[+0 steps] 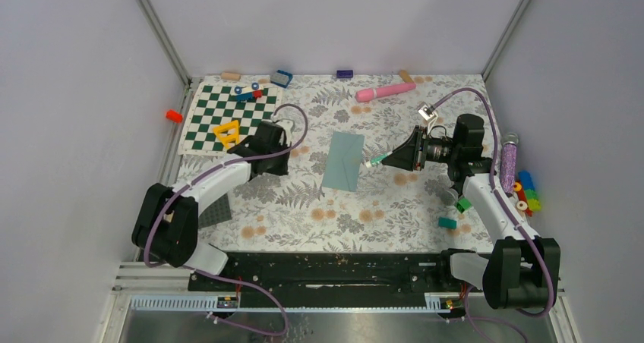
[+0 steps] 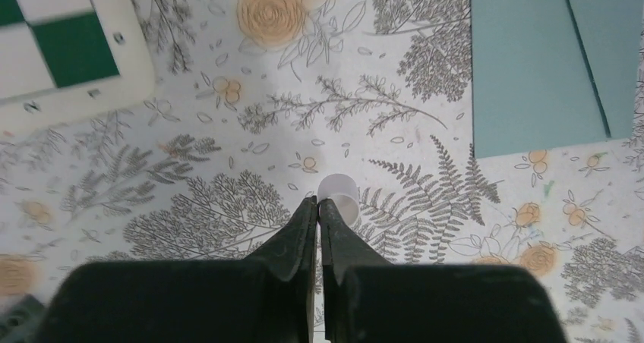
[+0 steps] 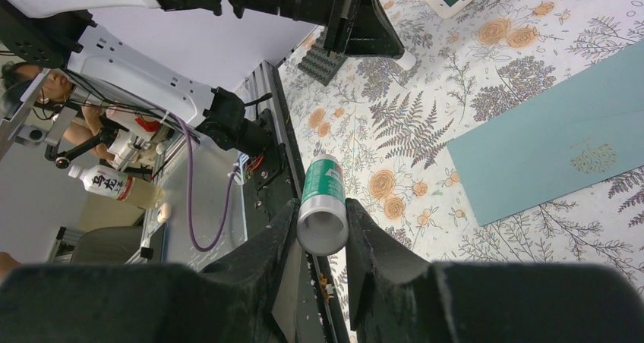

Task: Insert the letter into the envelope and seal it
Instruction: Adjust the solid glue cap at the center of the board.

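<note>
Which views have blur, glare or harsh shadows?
Top external: even diffuse light, soft shadows, no glare, envelope sharp. Left wrist: floral tablecloth crisp, left gripper a dark, featureless mass. Right wrist: frame rolled sideways, right gripper and glue stick base soft, envelope in focus.

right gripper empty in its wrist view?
No, the right gripper is clamped on a green-and-white tube that sits between its two fingers.
</note>
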